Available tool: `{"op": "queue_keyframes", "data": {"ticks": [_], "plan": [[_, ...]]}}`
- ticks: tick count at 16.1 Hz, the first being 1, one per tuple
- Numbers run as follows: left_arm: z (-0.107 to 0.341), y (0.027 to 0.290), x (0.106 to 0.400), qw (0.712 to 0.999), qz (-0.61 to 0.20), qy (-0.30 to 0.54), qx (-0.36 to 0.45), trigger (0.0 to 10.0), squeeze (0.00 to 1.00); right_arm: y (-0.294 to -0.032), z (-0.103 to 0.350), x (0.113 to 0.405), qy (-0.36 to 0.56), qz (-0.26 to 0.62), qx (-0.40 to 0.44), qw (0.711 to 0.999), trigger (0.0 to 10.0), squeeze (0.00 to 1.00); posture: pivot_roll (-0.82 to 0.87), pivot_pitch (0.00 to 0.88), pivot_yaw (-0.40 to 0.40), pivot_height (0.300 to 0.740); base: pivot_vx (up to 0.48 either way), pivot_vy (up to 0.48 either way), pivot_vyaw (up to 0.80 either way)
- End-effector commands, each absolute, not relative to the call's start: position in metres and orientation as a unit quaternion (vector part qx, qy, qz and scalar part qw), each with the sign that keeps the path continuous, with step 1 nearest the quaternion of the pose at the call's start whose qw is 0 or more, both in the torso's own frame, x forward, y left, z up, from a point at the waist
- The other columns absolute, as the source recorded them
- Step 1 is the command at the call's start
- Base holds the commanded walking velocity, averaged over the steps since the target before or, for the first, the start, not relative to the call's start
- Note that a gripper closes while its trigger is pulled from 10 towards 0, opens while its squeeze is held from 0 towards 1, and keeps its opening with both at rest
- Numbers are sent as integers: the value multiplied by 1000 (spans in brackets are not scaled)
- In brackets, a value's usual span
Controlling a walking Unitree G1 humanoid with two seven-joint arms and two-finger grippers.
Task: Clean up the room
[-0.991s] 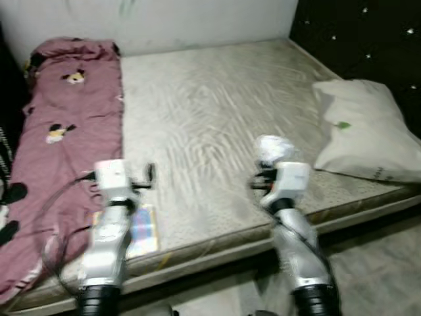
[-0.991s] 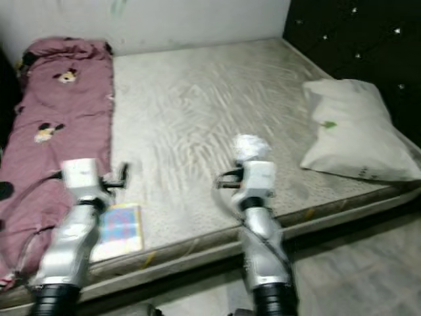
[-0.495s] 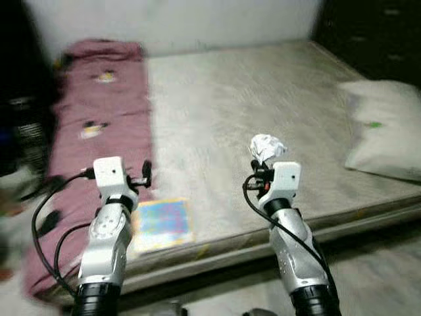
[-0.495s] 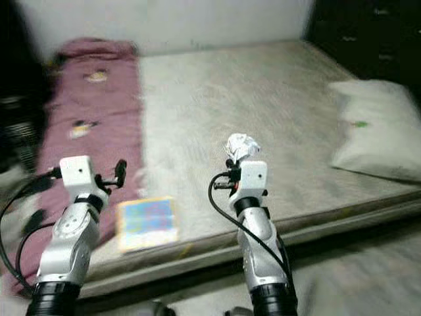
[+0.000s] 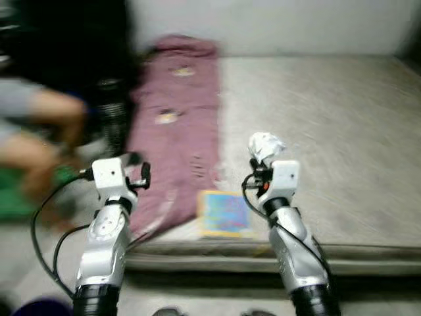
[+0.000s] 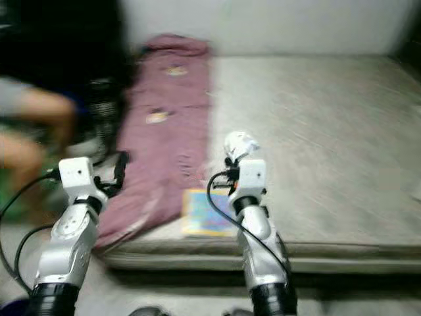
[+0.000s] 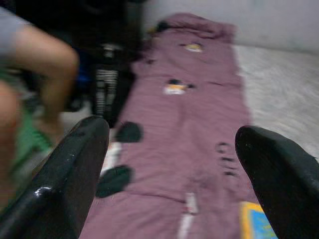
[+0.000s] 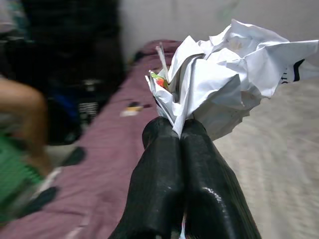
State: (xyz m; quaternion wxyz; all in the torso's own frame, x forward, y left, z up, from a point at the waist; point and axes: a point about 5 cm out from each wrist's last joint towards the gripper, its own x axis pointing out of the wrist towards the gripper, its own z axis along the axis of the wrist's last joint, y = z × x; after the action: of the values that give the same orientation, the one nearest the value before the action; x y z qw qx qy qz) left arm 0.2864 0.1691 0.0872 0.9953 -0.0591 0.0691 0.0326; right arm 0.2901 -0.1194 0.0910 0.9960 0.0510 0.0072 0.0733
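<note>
Both silver arms are reaching forward — left gripper (image 7: 172, 149) gaping wide, right gripper (image 8: 180, 130) pinching crumpled paper (image 8: 227, 82).

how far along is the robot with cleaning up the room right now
Done: nothing can be judged finished from here. In hand: the right gripper is shut on a crumpled paper ball, held up above the bed. The left gripper is open and empty. Left: the paper is not yet binned, and a colourful book lies near the mattress edge beside the purple blanket.
</note>
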Motion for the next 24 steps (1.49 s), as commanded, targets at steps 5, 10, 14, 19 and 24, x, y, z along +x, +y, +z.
{"op": "queue_keyframes", "data": {"ticks": [5,10,14,19,24], "plan": [[87,164,287,995,24,71,-58,10000,0,-124,90,290,8,66,49,997,10000,0,1,0,46,740,0,299,454],[86,163,287,996,23,71,-54,10000,0,-122,91,290,8,73,49,996,10000,0,2,0,42,740,0,0,0],[85,163,286,996,24,72,-52,10000,0,-118,93,289,3,87,48,995,10000,0,3,0,38,740,0,0,592],[85,163,286,996,26,74,-52,10000,0,-117,93,289,4,96,52,994,10000,0,5,0,41,740,0,0,790],[81,167,284,995,41,74,-49,10000,0,-114,92,294,0,111,34,993,10000,0,41,0,8,740,0,0,777]]}}
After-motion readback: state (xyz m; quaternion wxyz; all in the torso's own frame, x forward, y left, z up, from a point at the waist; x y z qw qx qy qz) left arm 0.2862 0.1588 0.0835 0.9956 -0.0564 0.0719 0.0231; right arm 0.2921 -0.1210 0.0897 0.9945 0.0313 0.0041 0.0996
